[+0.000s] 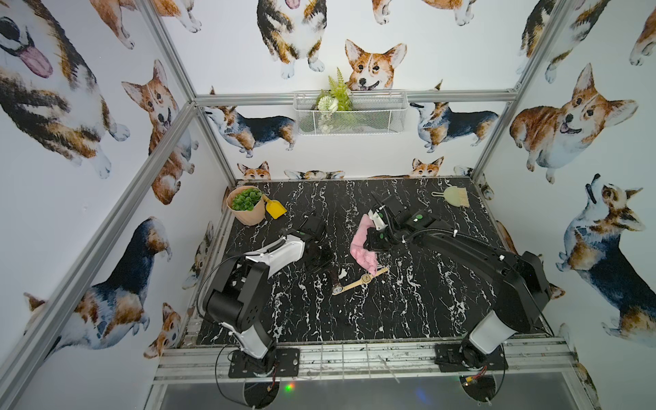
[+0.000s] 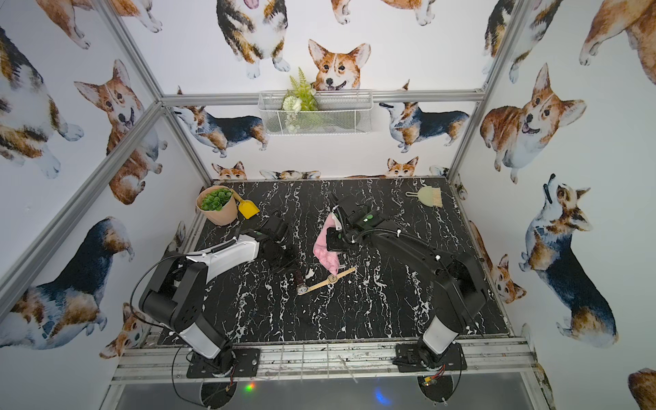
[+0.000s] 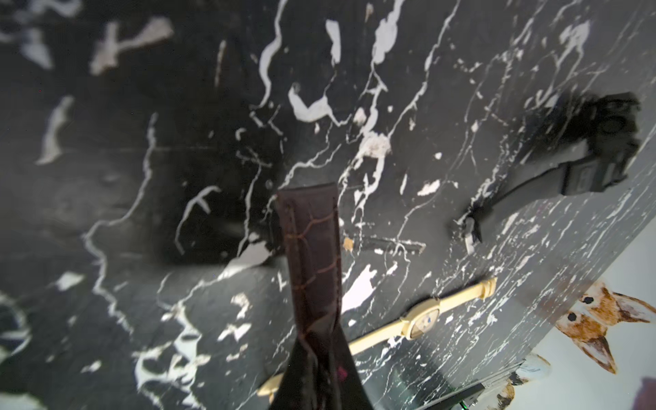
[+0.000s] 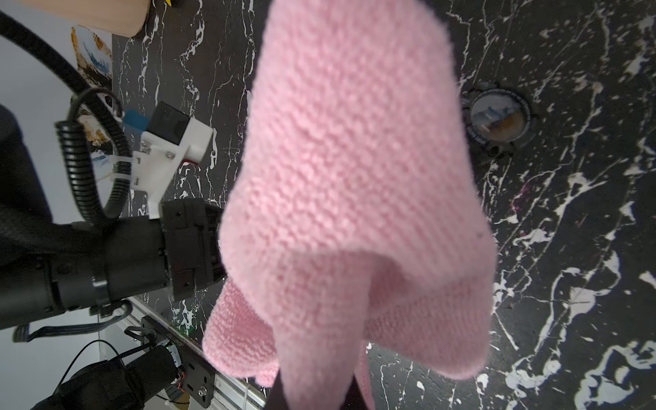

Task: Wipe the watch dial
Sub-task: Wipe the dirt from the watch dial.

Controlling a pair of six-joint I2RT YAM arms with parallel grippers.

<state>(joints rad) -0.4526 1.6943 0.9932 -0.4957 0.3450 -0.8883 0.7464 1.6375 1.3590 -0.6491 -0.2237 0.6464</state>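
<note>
Cloth [image 4: 355, 177] pinched in right claw [image 1: 369, 252]; brown watch strap [image 3: 312, 255] pinched in left claw [image 1: 327, 269] (open tabletop [image 1: 408, 312] toward front edge).

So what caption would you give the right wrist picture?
Pink cloth dangling from the right gripper over the marble table, where a black watch lies.

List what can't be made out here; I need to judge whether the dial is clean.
- Brown watch dial: too small in both top views; left wrist view shows only its strap, cut off by the edge.
- Cream watch face: blurred, left wrist view.
- Black watch face: blurred, right wrist view.
- Pink cloth: fills right wrist view, hiding whatever grips it.
</note>
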